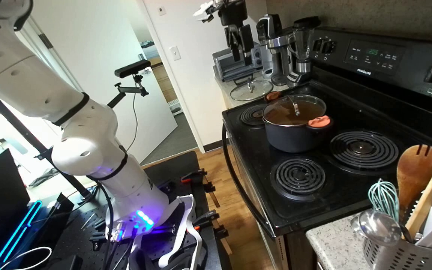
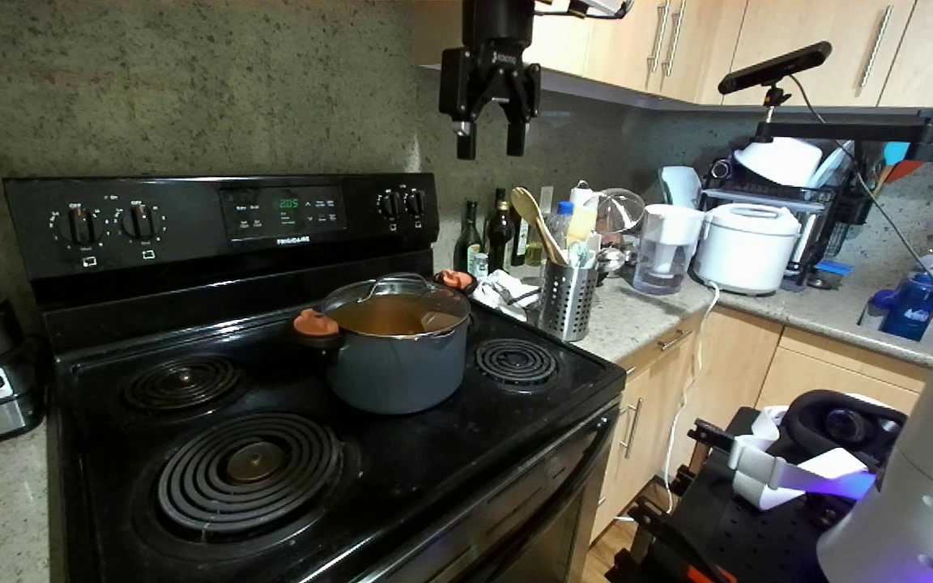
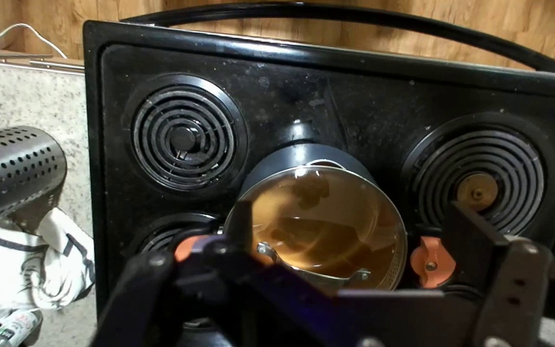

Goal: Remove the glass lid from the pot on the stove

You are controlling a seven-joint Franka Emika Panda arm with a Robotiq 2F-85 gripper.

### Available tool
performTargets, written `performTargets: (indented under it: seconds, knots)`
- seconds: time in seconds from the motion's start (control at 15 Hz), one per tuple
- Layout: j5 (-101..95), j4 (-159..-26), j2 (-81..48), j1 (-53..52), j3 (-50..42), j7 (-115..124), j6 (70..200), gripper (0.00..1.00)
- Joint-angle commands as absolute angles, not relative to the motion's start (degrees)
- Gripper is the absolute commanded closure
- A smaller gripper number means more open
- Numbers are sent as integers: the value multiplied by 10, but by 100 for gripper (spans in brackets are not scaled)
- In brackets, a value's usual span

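The glass lid sits on the pot in both exterior views (image 1: 308, 108) (image 2: 442, 308) and in the wrist view (image 3: 325, 193). It is round and see-through, with a thin metal rim and a metal loop handle (image 1: 295, 107). The dark grey pot (image 1: 289, 137) (image 2: 402, 376) has orange grips on its side handles and brownish contents. It stands on the black stove (image 2: 402, 470). My gripper (image 1: 242, 58) (image 2: 492, 146) is open and empty, pointing down, well above the lid. In the wrist view, its fingers (image 3: 352, 207) are spread across the lid and partly hide the handle.
A second glass lid (image 1: 251, 90) lies on the counter by the toaster oven (image 1: 234, 63). A blender (image 1: 301, 56) stands beside the stove. A perforated utensil holder (image 2: 568, 300) and white cloth (image 2: 505, 291) are on the opposite side. The control panel (image 2: 215, 227) rises behind the burners.
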State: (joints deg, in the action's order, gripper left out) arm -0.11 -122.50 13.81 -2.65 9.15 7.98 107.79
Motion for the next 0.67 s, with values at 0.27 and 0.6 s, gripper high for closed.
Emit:
performTargets:
  seconds: [0.27, 0.6]
  knots:
    - [-5, -1223, 136, -42, 76, 24, 1056, 0]
    - [-5, -1223, 136, -43, 75, 24, 1056, 0]
